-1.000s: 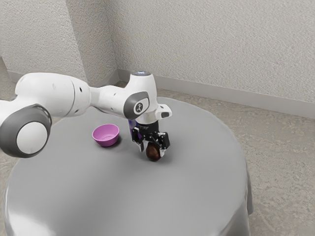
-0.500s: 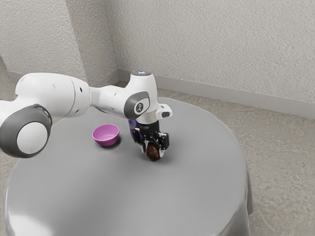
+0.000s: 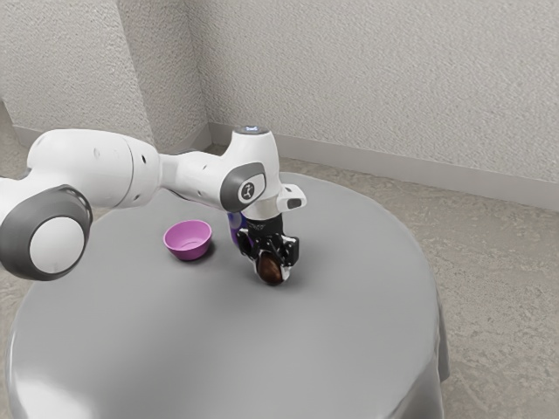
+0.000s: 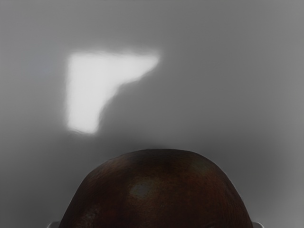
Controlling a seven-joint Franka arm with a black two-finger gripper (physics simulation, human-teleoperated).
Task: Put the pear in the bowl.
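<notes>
My gripper point(image 3: 272, 271) is at the table's middle in the exterior view, pointing down, its fingers closed in on two sides of the dark brown pear point(image 3: 270, 268). The pear is low, at or just above the table top; any gap beneath it cannot be made out. In the wrist view the pear point(image 4: 159, 192) bulges up large at the lower edge, with pale fingertips point(image 4: 258, 224) against both of its sides. The magenta bowl point(image 3: 188, 241) stands upright on the table, apart from the pear, toward the exterior view's left.
A purple-blue object point(image 3: 235, 227) stands just behind the gripper, partly hidden by it. The round table point(image 3: 218, 349) has a grey cloth, with a bright light patch on it in the wrist view. Walls rise beyond the floor.
My gripper's fingers have drawn together from a wider stance onto the pear, which has shifted very slightly. The arm and the bowl have stayed in place.
</notes>
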